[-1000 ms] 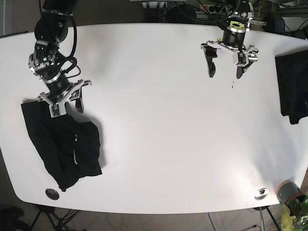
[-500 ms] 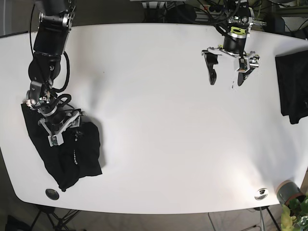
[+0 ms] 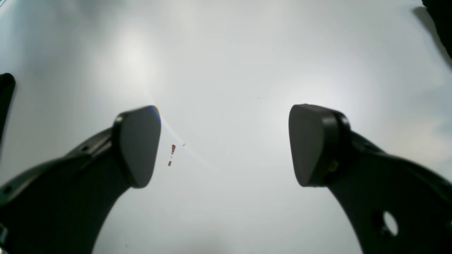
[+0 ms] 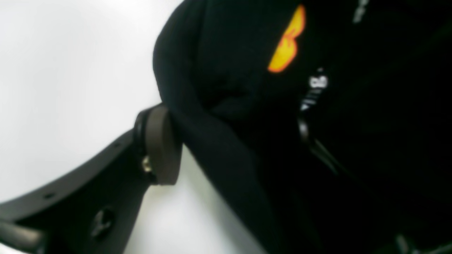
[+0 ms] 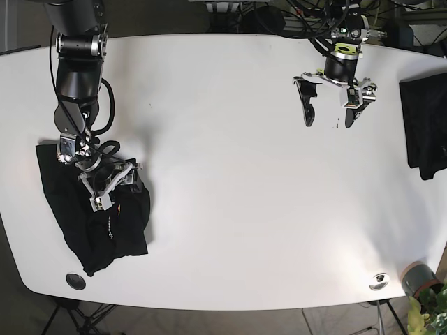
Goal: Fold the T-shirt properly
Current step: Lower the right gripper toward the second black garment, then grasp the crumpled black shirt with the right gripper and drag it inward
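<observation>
Since a second ago, the right gripper has been lowered from above the top of the T-shirt onto the cloth itself, and the shirt's upper edge has been dragged a little toward the middle of the table; the left gripper has hardly been shifted.

Nearest the camera, at the table's front left corner in the base view, the black T-shirt is seen lying crumpled, not yet spread flat. For the step in hand, judged to be the taking up of a fold of cloth so the shirt can be opened out, a single layer at the edge should be pinched rather than a bunched mass, and the lift should be kept low and slow so that the rest is not dragged into a worse heap.

In the right wrist view one finger pad is pressed against a thick rolled fold of the shirt, near an orange print; the other finger is hidden by cloth, so whether the jaws are closed on it cannot be told.

Farther off, the left gripper is held above bare table with its jaws wide apart, nothing between them. A second dark cloth lies at the far right edge.
</observation>
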`<control>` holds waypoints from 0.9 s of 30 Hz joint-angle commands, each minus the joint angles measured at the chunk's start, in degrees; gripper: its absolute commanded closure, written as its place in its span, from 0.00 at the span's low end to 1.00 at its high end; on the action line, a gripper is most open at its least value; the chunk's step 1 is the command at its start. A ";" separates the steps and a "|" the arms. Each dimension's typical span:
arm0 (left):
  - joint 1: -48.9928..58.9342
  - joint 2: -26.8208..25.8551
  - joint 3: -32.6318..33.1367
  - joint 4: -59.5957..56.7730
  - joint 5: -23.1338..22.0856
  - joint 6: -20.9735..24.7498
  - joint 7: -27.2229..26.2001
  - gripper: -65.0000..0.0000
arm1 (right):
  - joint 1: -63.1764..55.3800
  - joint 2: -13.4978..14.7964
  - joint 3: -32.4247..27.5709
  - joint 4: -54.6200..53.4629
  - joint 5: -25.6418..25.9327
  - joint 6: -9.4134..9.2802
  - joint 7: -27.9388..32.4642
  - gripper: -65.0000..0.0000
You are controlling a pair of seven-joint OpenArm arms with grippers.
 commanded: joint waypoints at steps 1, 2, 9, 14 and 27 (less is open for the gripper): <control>0.41 -0.26 0.07 0.61 -0.27 -0.08 -1.24 0.19 | 1.86 1.11 0.29 -2.57 0.48 0.02 3.15 0.43; 0.41 -0.35 0.07 0.61 -0.27 -0.08 -1.24 0.19 | 1.86 1.11 0.20 -3.44 0.48 0.02 4.03 0.44; 0.41 -1.84 0.16 0.08 -0.27 -0.08 -1.24 0.19 | 1.50 1.11 0.11 -3.36 0.31 -0.16 4.91 0.93; -0.65 -2.54 0.16 -1.24 -0.27 -0.08 -1.24 0.19 | 1.50 1.11 0.11 -3.36 0.31 0.02 4.74 0.94; -3.20 -2.72 -0.11 -0.98 -0.54 -0.17 -1.24 0.19 | -4.74 -7.94 -6.39 14.93 0.13 -0.33 -5.81 0.96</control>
